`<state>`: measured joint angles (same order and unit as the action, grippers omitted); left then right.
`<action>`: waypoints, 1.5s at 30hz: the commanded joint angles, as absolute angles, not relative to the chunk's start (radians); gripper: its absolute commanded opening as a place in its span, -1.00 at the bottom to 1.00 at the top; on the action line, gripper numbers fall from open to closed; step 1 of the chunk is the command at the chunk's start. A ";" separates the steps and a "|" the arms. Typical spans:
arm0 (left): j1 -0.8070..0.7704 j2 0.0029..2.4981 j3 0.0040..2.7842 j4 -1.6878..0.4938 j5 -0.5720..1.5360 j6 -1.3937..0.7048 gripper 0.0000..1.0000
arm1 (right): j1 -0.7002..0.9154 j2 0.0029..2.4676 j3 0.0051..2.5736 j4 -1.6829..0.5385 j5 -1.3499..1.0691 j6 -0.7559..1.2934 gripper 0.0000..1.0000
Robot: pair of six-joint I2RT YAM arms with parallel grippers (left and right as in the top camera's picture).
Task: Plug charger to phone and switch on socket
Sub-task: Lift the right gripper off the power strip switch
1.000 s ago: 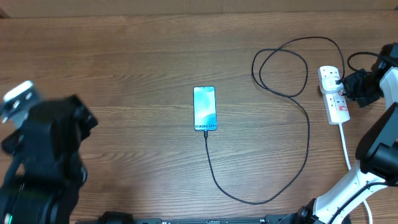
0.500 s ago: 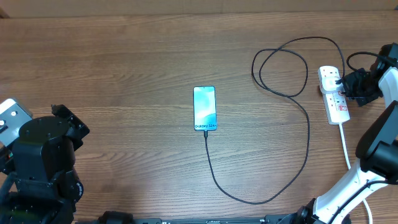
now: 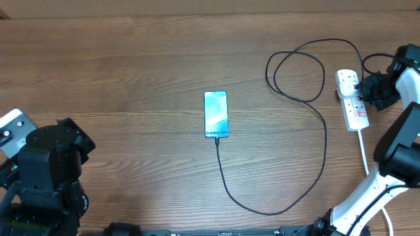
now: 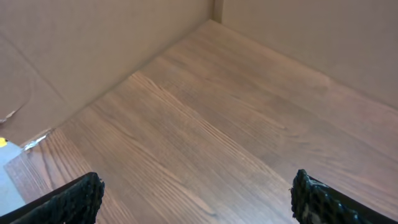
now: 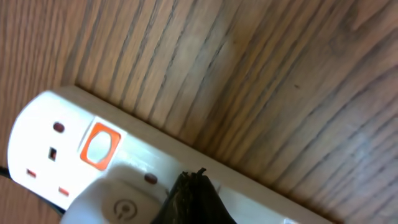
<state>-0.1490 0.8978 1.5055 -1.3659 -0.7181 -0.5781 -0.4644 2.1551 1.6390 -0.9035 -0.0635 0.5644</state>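
left arm has pulled back to the near-left corner since a second ago, and the right gripper (image 3: 378, 90) has nudged slightly down at the socket (image 3: 352, 105); phone, cable and strip haven't shifted. left gripper (image 4: 198, 202) is parked with its fingers spread wide over bare table (image 3: 131, 59), holding nothing, which looks like deliberate clearance. phone (image 3: 216, 114) lies flat mid-table, screen up and lit. the charger (image 3: 325, 141) has its small end at the phone's near edge, so it appears plugged in. from there it sweeps right, loops and runs to the strip's far end. right wrist view shows one dark tip centred over the strip near an orange switch (image 5: 99, 147), so the fingers read as pinched together on nothing, probably to poke. i judge the switch press is what's left.
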 commanded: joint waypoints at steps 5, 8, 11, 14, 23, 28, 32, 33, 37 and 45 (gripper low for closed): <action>-0.150 0.896 1.499 -1.365 -0.744 -0.599 0.99 | -0.412 2.115 1.639 -0.926 -0.135 0.543 -0.92; -0.150 0.896 1.499 -1.369 -0.745 -0.598 0.99 | -0.433 2.117 1.639 -0.929 -0.136 0.543 -0.92; -0.150 0.896 1.499 -1.368 -0.744 -0.599 0.99 | -0.445 2.117 1.639 -0.925 -0.137 0.542 -0.92; -0.150 0.896 1.499 -1.367 -0.744 -0.599 0.99 | -0.452 2.117 1.639 -0.921 -0.146 0.542 -0.92; -0.150 0.896 1.499 -1.365 -0.744 -0.599 0.99 | -0.429 2.160 1.636 -0.918 -0.203 0.542 -0.92; -0.150 0.896 1.499 -1.370 -0.744 -0.598 0.99 | -0.358 2.244 1.633 -0.937 -0.220 0.542 -0.92; -0.150 0.896 1.499 -1.379 -0.744 -0.598 0.99 | -0.308 2.278 1.633 -0.938 -0.221 0.542 -0.92; -0.150 0.896 1.499 -1.381 -0.744 -0.598 0.99 | -0.302 2.278 1.633 -0.938 -0.214 0.541 -0.92; -0.150 0.896 1.499 -1.384 -0.744 -0.598 0.99 | -0.297 2.245 1.654 -0.990 -0.154 0.542 -0.92; -0.150 0.897 1.499 -1.384 -0.687 -0.598 0.99 | -0.295 1.964 1.701 -1.094 -0.015 0.455 -0.92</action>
